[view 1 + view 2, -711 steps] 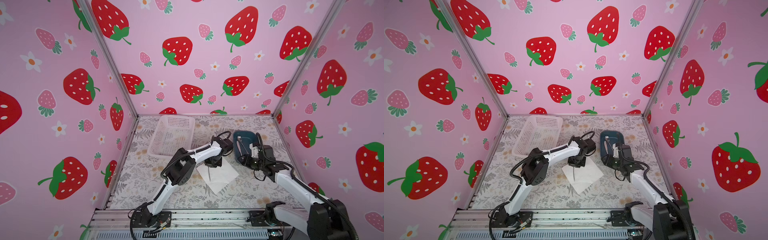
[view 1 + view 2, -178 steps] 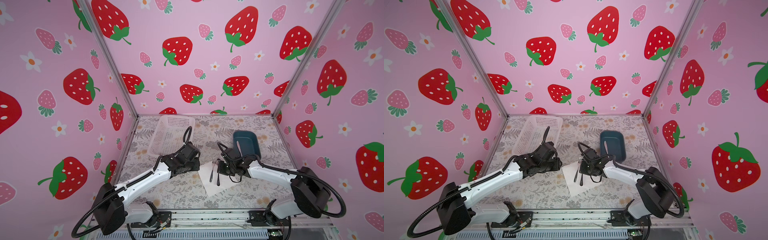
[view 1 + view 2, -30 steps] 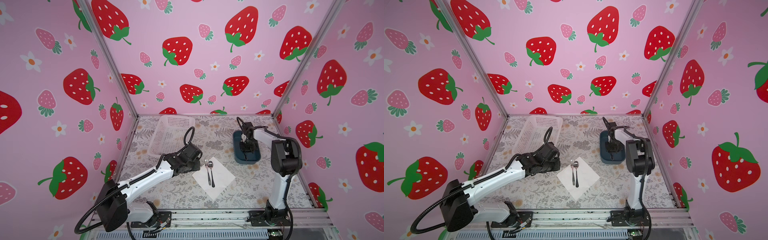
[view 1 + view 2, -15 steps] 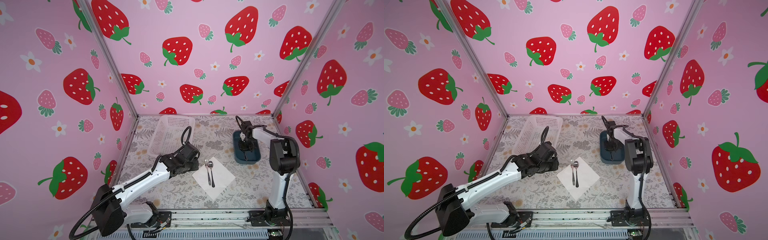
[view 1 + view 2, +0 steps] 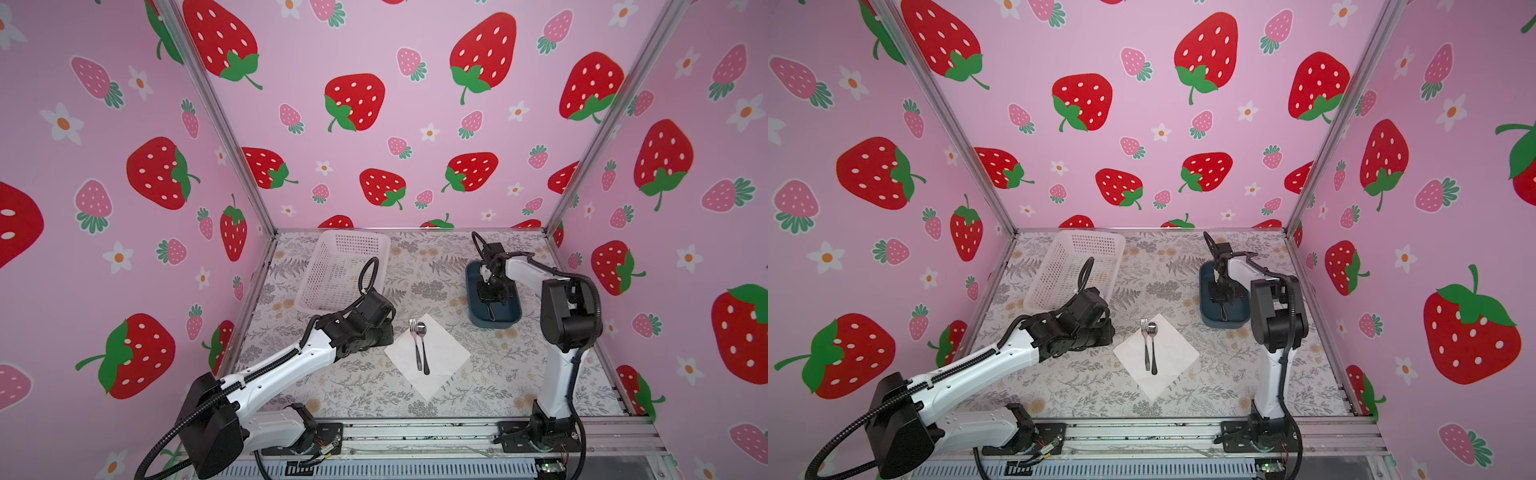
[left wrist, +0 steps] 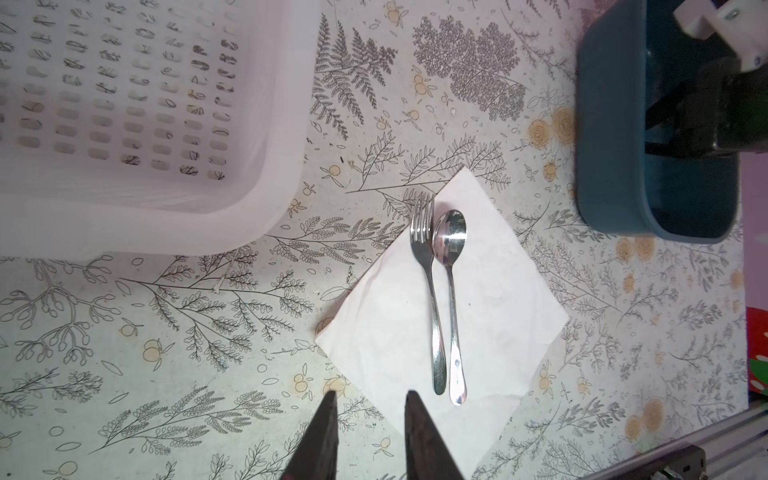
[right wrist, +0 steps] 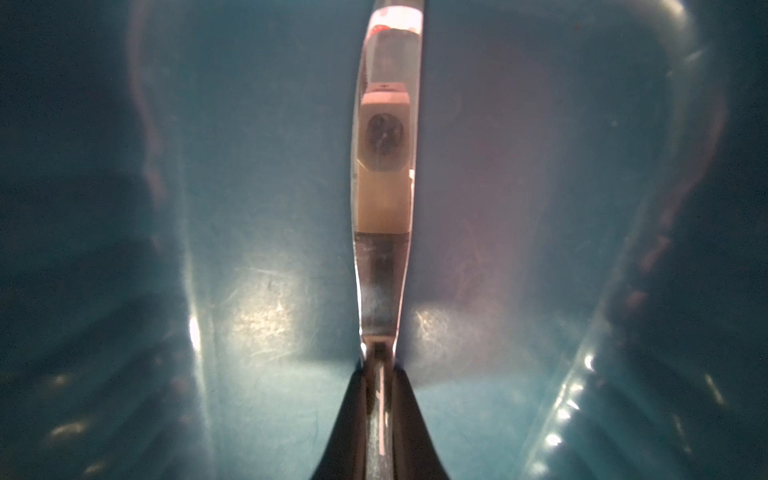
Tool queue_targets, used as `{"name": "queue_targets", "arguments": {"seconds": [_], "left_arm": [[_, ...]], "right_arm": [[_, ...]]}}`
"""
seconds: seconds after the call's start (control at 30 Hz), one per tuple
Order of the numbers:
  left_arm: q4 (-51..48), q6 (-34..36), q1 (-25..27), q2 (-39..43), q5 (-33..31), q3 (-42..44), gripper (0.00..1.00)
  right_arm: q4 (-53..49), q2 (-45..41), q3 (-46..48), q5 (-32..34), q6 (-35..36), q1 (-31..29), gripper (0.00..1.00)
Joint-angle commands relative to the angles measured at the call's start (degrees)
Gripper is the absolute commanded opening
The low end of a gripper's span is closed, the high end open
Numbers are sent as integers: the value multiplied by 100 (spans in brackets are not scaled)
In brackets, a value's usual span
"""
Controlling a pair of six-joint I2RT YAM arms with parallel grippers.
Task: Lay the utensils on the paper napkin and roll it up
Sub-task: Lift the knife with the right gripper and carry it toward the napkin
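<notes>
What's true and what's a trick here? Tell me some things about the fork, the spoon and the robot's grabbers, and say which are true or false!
1. The fork and spoon lie side by side on the napkin. True.
2. The napkin is already rolled up. False: it lies flat and open.
3. The right gripper is shut on a shiny metal utensil inside the blue tub. True.
4. The left gripper is holding the spoon. False: its jaws are open by the napkin's edge, with nothing between them.
</notes>
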State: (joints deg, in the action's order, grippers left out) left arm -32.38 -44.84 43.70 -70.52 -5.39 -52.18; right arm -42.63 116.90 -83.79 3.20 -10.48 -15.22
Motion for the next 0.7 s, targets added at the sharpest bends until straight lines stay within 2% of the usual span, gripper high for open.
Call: {"name": "queue_targets", "arguments": {"seconds": [0.0, 0.2, 0.67], "left_arm": [[-9, -25, -32, 108, -41, -50, 31], [31, -56, -41, 126, 10, -16, 32], [84, -70, -44, 153, 90, 33, 33]], "right_arm": [[-43, -188, 127, -48, -22, -7, 8], [-67, -637, 165, -109, -95, -7, 8], [-181, -1013, 140, -239, -129, 10, 9]]}}
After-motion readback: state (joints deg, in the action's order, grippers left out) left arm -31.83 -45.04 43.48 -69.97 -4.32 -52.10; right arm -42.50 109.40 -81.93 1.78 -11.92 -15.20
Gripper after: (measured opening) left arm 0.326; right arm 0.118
